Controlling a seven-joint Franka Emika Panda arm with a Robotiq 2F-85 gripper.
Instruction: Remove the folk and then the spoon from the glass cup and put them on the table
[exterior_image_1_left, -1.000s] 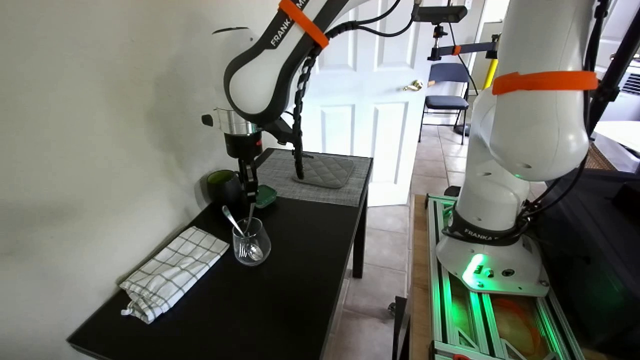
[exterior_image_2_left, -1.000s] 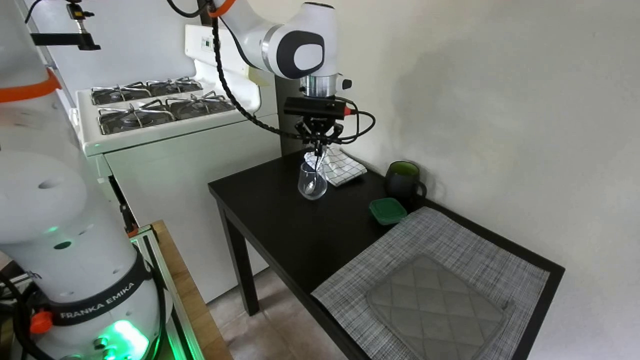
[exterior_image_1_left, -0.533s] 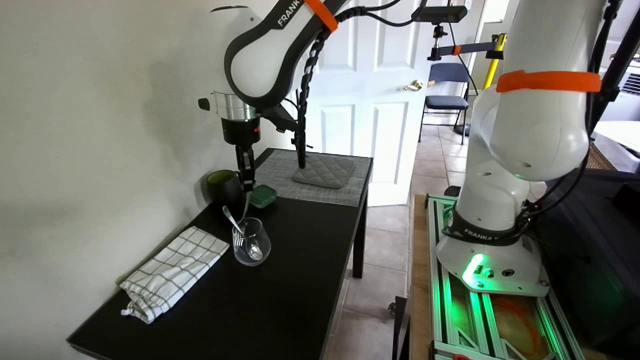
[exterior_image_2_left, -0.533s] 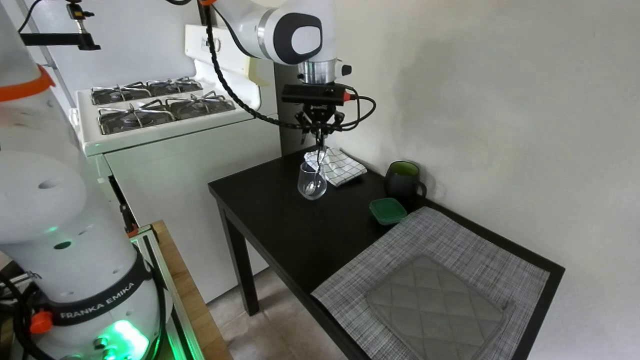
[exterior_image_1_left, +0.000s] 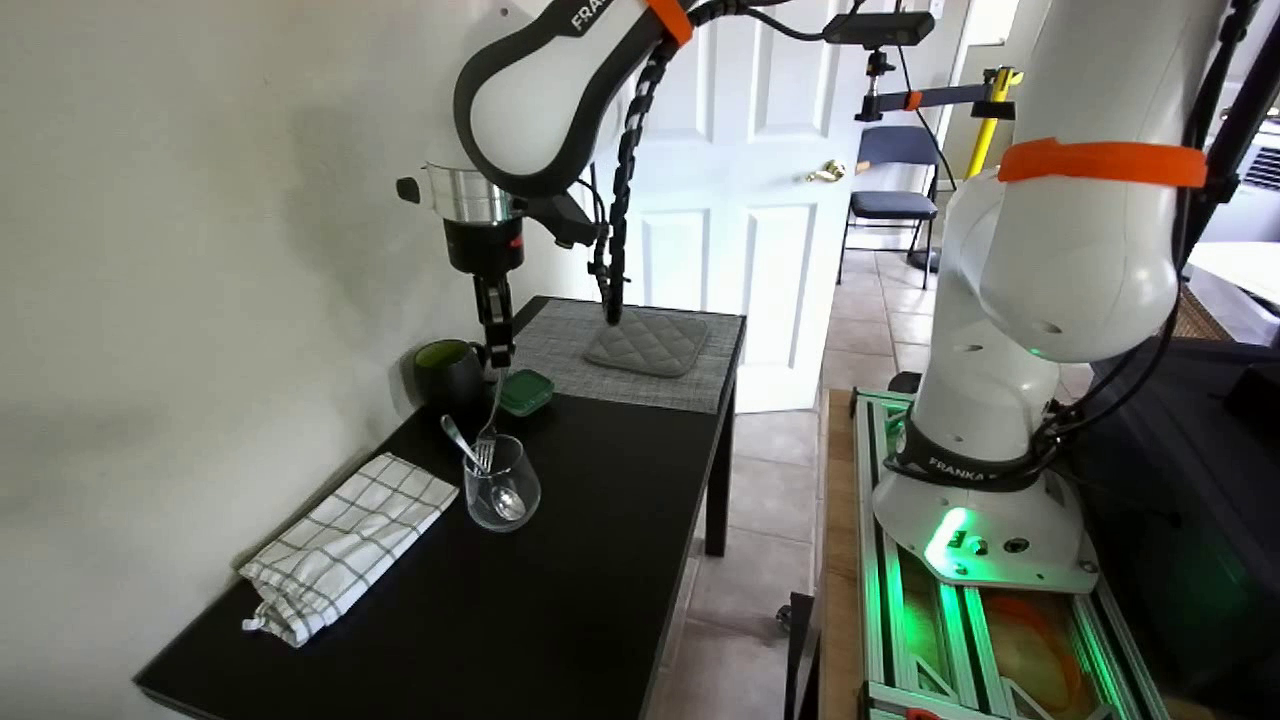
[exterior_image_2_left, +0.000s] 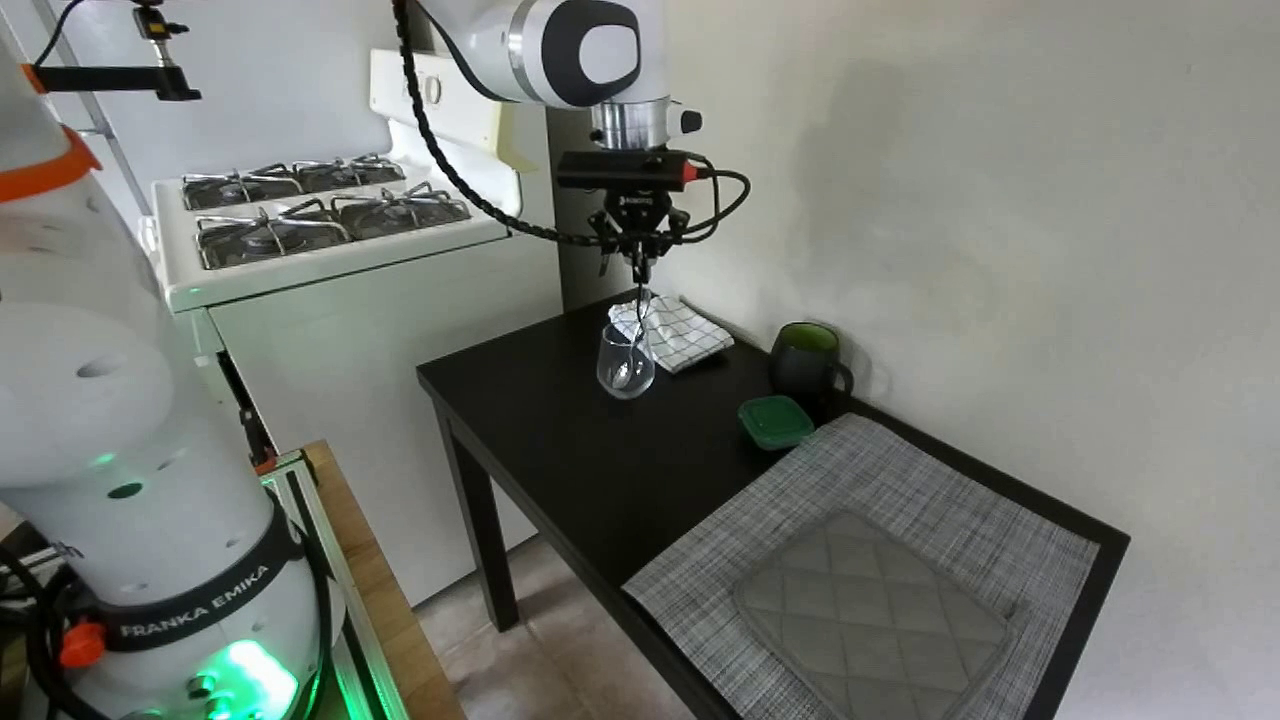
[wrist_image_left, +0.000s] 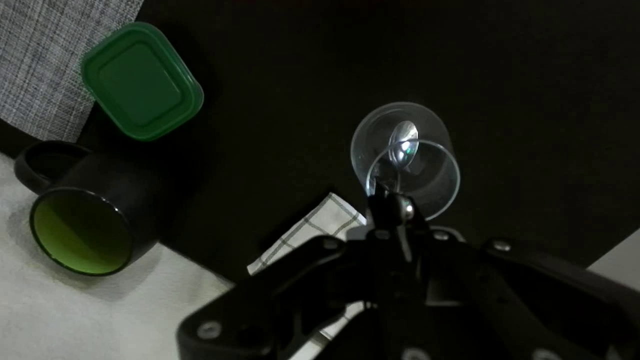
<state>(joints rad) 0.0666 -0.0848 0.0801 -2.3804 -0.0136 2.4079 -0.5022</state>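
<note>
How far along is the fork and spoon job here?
Done: the gripper has hold of the fork, most of which shows above the glass.
In hand: the fork's removal; its tines show by the rim, though whether they are fully clear I cannot tell.
Left: putting the fork on the table, then taking out the spoon, which leans in the glass, bowl down, and laying it there too.

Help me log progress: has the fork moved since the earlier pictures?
Yes, upward: in an exterior view the fork shows its tines near the rim of the glass; earlier they showed lower.

Table (exterior_image_1_left: 560, 600) with glass (exterior_image_1_left: 518, 480), cloth (exterior_image_1_left: 350, 540), mug (exterior_image_1_left: 447, 380)
</note>
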